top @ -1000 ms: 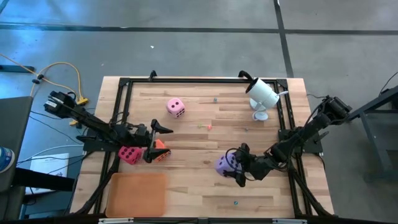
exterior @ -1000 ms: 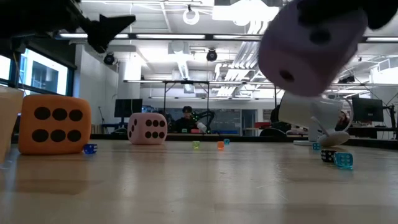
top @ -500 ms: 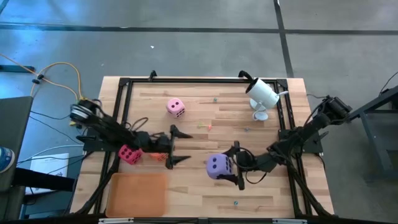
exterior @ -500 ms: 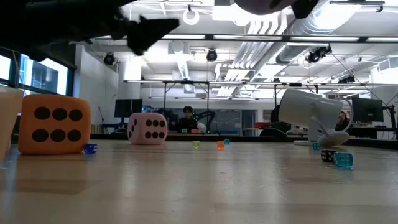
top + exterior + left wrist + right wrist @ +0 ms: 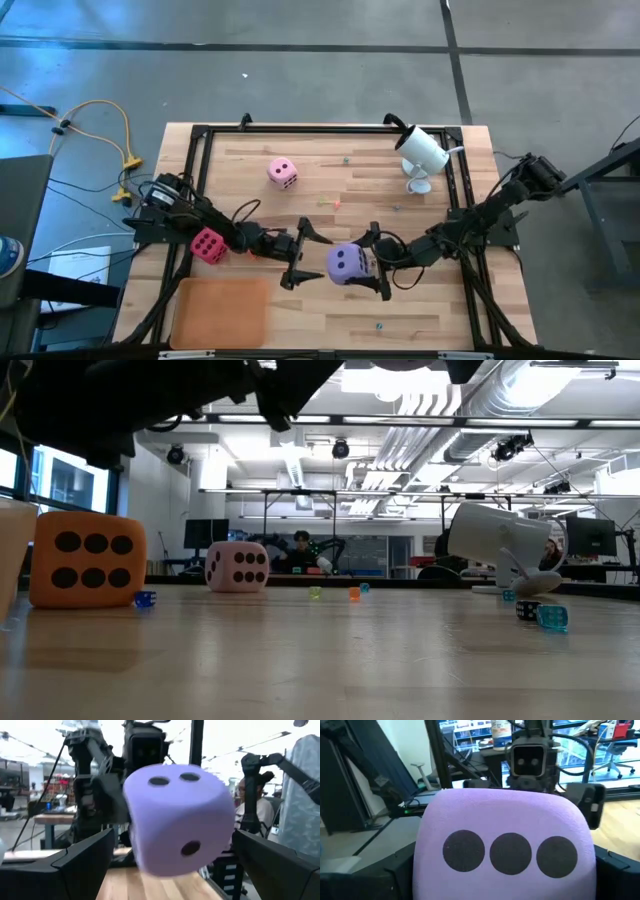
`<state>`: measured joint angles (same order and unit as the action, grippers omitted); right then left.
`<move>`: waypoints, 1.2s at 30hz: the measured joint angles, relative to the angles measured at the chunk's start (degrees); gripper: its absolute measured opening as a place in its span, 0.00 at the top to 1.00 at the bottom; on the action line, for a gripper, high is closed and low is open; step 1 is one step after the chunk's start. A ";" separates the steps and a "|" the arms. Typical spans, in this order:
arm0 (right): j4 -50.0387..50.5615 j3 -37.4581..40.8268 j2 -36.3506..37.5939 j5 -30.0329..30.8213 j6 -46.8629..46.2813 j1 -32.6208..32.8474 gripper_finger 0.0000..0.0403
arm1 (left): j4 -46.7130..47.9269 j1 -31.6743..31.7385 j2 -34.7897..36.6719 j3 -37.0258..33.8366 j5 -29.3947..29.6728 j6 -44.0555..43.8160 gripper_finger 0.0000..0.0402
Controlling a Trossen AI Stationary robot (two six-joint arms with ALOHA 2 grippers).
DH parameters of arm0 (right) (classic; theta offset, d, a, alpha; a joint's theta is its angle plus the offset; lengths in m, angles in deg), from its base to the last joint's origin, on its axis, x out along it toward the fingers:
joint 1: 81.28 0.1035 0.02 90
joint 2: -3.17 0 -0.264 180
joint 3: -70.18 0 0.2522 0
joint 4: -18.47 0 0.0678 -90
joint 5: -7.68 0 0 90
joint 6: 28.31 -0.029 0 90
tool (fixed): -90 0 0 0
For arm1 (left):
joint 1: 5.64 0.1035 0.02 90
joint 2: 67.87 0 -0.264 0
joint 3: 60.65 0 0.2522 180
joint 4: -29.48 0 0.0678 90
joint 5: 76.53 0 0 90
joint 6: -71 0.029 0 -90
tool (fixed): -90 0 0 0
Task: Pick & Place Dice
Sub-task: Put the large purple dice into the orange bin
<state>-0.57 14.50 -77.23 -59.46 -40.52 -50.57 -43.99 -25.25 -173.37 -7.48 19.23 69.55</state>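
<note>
**Purple die held aloft at mid-bench**

Nearest you, the orange tray [image 5: 220, 311] lies flat. Above the bench [image 5: 330, 180], your right gripper [image 5: 376, 262] grasps the purple die [image 5: 347, 265] between its fingers; your left gripper [image 5: 301, 255] faces it, fingers spread wide, empty. The magenta die [image 5: 208, 244] sits left; the light pink die [image 5: 282, 172] lies farthest

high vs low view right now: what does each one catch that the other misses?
High only: the purple die held in the right claw, lifted, the open left claw facing it, the magenta die, and the orange tray.

Low only: the orange die resting on the table, small translucent dice such as the blue one, and the room behind.

Both: the light pink die and the white camera on its stand.
</note>
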 joint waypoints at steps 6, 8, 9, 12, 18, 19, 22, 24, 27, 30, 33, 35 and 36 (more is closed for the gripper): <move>-1.51 -0.02 -0.02 -2.41 -0.13 -1.77 0.12 | -0.11 -0.23 0.03 0.32 -0.04 -0.04 0.00; -1.58 -0.02 -0.02 -2.37 -0.15 -2.43 0.12 | 0.07 -0.23 0.03 0.32 -0.03 -0.33 0.00; -1.62 -0.02 -0.02 -2.57 -0.16 -2.78 0.12 | 0.12 -0.23 0.03 0.33 -0.03 -0.46 0.00; -2.00 -0.02 -0.08 -4.41 -0.18 -3.95 0.12 | 0.11 -0.23 0.03 0.54 -0.01 -0.81 0.00; -2.32 -0.02 -0.51 -2.36 -0.11 -5.32 0.12 | 0.08 -0.10 0.03 0.56 0.87 -1.62 0.00; -2.23 -0.02 -0.70 -2.38 -0.12 -5.64 0.12 | 0.10 -0.10 0.03 0.56 1.08 -1.62 0.00; -2.58 -0.02 -1.33 -1.36 -0.04 -6.09 0.12 | 0.31 -0.12 0.03 0.56 2.24 -1.79 0.00; -2.56 -0.02 -1.49 0.20 0.04 -6.14 0.12 | 0.24 -0.10 0.03 0.56 3.10 -1.90 0.00; -2.74 -0.02 -2.33 2.46 0.23 -6.37 0.12 | 0.32 -0.10 0.03 0.54 3.63 -2.03 0.00; -2.75 -0.02 -2.40 4.06 0.57 -6.34 0.12 | 0.33 -0.06 0.03 0.54 3.92 -2.03 0.00; -2.74 -0.02 -2.40 4.21 0.54 -6.63 0.12 | 0.27 -0.03 0.03 0.54 5.22 -2.03 0.00; -3.12 -0.02 -2.43 4.14 0.54 -6.69 0.12 | 0.16 0.04 0.03 0.54 5.75 -2.03 0.00; -3.42 -0.02 -2.43 4.02 0.54 -6.70 0.12 | 0.04 0.22 0.03 0.56 5.73 -2.03 0.00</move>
<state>-3.99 14.48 -79.66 -55.44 -39.97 -57.27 -43.95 -25.02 -173.34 -6.92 24.96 67.52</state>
